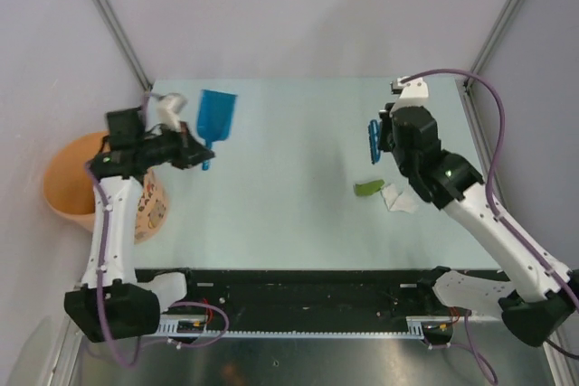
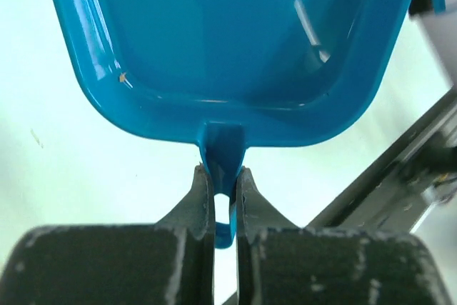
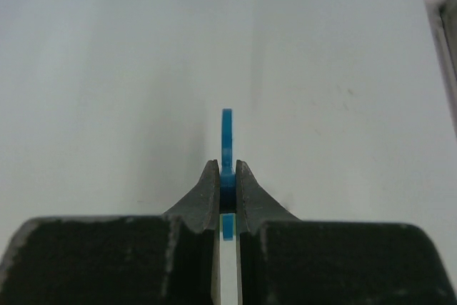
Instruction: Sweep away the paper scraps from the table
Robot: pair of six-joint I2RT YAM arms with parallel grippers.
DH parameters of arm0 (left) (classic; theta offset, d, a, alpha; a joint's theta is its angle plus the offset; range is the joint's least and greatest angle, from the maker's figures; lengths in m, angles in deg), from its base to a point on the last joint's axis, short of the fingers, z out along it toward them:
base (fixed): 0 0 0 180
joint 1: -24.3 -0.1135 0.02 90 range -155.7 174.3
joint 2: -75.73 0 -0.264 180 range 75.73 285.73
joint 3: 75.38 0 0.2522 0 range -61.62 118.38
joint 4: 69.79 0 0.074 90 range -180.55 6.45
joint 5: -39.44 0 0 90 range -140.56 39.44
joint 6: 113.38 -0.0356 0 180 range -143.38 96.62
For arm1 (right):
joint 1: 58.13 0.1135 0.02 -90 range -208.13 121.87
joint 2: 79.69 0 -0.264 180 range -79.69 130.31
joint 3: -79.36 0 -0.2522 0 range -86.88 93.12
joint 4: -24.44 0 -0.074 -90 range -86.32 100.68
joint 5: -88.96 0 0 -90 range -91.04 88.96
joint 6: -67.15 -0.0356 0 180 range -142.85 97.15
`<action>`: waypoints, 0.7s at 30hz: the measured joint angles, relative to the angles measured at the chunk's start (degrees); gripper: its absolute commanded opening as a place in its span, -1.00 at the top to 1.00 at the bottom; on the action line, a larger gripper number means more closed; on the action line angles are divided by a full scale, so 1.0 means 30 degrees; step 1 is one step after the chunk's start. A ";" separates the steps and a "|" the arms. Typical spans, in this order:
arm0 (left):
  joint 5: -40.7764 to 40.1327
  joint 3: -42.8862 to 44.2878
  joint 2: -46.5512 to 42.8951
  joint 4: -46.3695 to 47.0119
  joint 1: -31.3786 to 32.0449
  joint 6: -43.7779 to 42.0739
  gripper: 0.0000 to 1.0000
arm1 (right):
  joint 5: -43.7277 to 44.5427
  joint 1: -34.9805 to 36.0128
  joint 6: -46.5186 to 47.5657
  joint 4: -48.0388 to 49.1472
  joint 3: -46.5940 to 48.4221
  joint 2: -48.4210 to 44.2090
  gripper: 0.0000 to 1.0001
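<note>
Ahead of the left pincer [image 2: 223, 176], the dustpan [image 2: 228, 48] ran off the top edge, its mouth out of sight. In the right pincer [image 3: 227, 173] the brush [image 3: 227, 133] showed only edge-on, bristles hidden. A white scrap [image 1: 399, 199] near it lay partly under the arm.

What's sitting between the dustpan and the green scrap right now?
Nothing: in the top external view only bare table runs from the dustpan to the green scrap. The white scrap lies beyond it, to the right.
</note>
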 measured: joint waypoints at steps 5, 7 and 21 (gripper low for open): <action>-0.6783 0.0539 0.0423 -0.0408 0.8459 -0.3228 1.00 | -0.2448 -0.4612 -0.0066 -0.0546 -0.1435 0.1683 1.00; -0.9267 0.0386 0.1158 -0.0503 1.1336 -0.4386 1.00 | -0.3220 -0.5457 0.0022 -0.0568 -0.2018 0.2506 1.00; -1.9139 -0.2200 0.8342 -0.1457 1.7515 -0.8699 1.00 | -0.5224 -0.1902 0.0306 0.1457 -0.2900 0.8218 1.00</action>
